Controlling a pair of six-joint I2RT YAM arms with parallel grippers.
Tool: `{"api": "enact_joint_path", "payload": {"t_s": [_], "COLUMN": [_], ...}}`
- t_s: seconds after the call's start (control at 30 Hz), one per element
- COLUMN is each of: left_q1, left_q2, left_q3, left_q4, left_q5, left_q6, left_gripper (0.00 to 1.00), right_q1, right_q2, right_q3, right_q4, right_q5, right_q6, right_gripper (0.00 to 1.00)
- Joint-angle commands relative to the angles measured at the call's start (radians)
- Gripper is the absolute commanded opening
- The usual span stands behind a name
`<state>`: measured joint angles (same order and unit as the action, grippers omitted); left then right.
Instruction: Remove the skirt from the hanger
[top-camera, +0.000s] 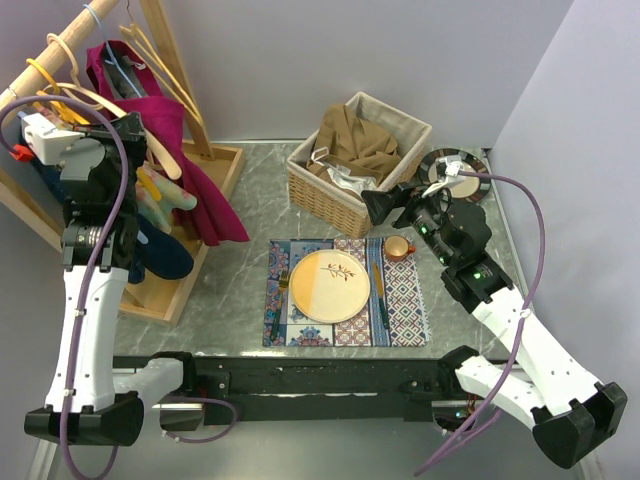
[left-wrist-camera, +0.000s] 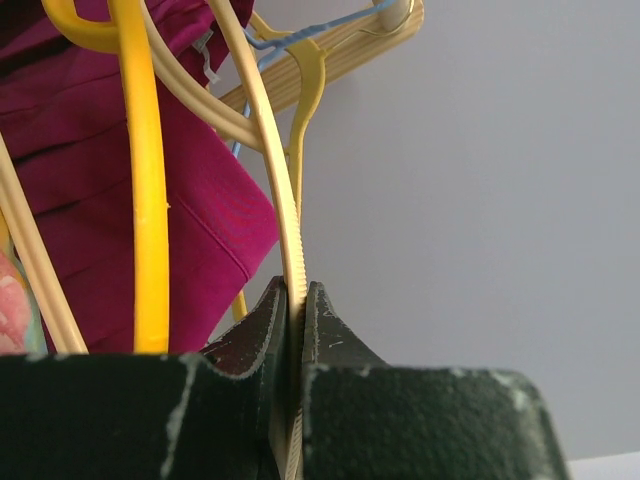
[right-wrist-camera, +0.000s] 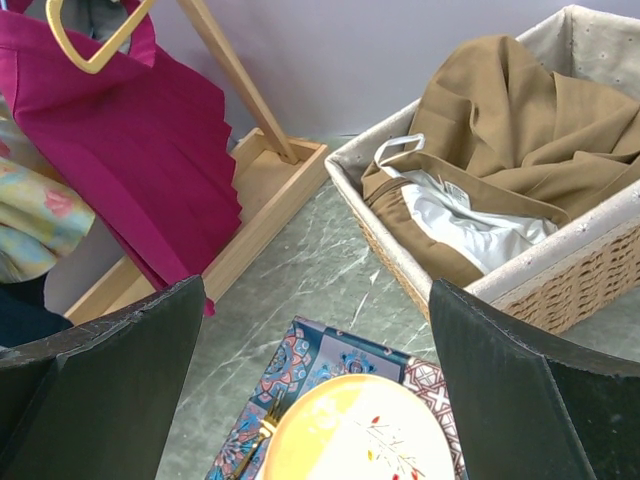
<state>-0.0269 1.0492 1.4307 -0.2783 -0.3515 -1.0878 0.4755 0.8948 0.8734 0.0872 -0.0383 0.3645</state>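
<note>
Two arms, and nearly all is done. At upper left, the left end effector (left-wrist-camera: 296, 305) is pressed together on a cream hanger (left-wrist-camera: 283, 200) on the rack (top-camera: 165, 290). The brown skirt lies in the basket, already off. Right of centre, the right end effector (right-wrist-camera: 315, 300) hovers spread wide above the desk (top-camera: 250, 290), holding nothing. Slipping the skirt free remains, I judge.

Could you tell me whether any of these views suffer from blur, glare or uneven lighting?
Top external: evenly lit and sharp, soft shadows on the table. Left wrist: the left gripper looks dark and soft; hanger and magenta garment clear. Right wrist: right gripper dark; basket sharp, no glare.
</note>
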Motion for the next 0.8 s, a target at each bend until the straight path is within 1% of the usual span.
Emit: {"api": "enact_joint_path", "payload": {"t_s": [0.0,0.17,0.23,0.27,0.33,0.37,0.43,0.47,0.53,0.57,0.6,0.63,0.7,0.77], "left_q1": [0.007,0.007,0.007,0.007,0.007,0.007,0.007,0.007,0.007,0.007,0.007,0.007,0.007,0.005], "left_q2": [0.006,-0.015,-0.034,-0.041,-0.069,-0.081,-0.118,-0.132,-0.152,-0.147,-0.138,-0.123,-0.135,-0.159], "left_q3": [0.030,-0.006,-0.006,-0.006,0.000,0.002,0.001,-0.003,0.000,0.026,0.063,0.124,0.140,0.102], "left_q4": [0.037,0.065,0.064,0.062,0.057,0.053,0.047,0.050,0.073,0.020,-0.027,-0.073,-0.105,-0.076], "left_q5": [-0.041,-0.029,-0.033,-0.043,-0.052,-0.055,-0.066,-0.060,0.014,0.037,0.046,0.048,0.054,0.089], "left_q6": [0.023,0.019,0.026,0.032,0.055,0.065,0.071,0.063,0.078,0.095,0.112,0.144,0.190,0.213], "left_gripper": [0.01,0.01,0.07,0.18,0.30,0.42,0.50,0.56,0.62,0.69,0.72,0.77,0.81,0.92], "right_q1": [0.009,0.009,0.011,0.011,0.011,0.011,0.011,0.011,0.011,0.011,0.011,0.012,0.011,0.011], "right_q2": [-0.003,-0.004,-0.005,-0.005,-0.008,-0.010,-0.010,-0.008,0.001,0.009,0.010,0.012,0.019,0.036], "right_q3": [0.036,0.032,0.033,0.033,0.032,0.030,0.032,0.033,0.048,0.058,0.071,0.073,0.087,0.117], "right_q4": [0.023,0.025,0.023,0.023,0.028,0.029,0.036,0.036,0.004,-0.015,-0.042,-0.044,-0.040,-0.067], "right_q5": [0.011,0.012,0.014,0.012,0.008,-0.001,-0.011,-0.021,-0.023,-0.023,-0.032,-0.034,-0.040,-0.043], "right_q6": [-0.012,-0.015,-0.016,-0.015,-0.012,-0.006,-0.004,-0.006,-0.012,-0.018,-0.021,-0.024,-0.027,-0.035], "right_gripper": [1.00,1.00,1.00,1.00,1.00,1.00,1.00,1.00,1.00,1.00,1.00,1.00,1.00,1.00]}}
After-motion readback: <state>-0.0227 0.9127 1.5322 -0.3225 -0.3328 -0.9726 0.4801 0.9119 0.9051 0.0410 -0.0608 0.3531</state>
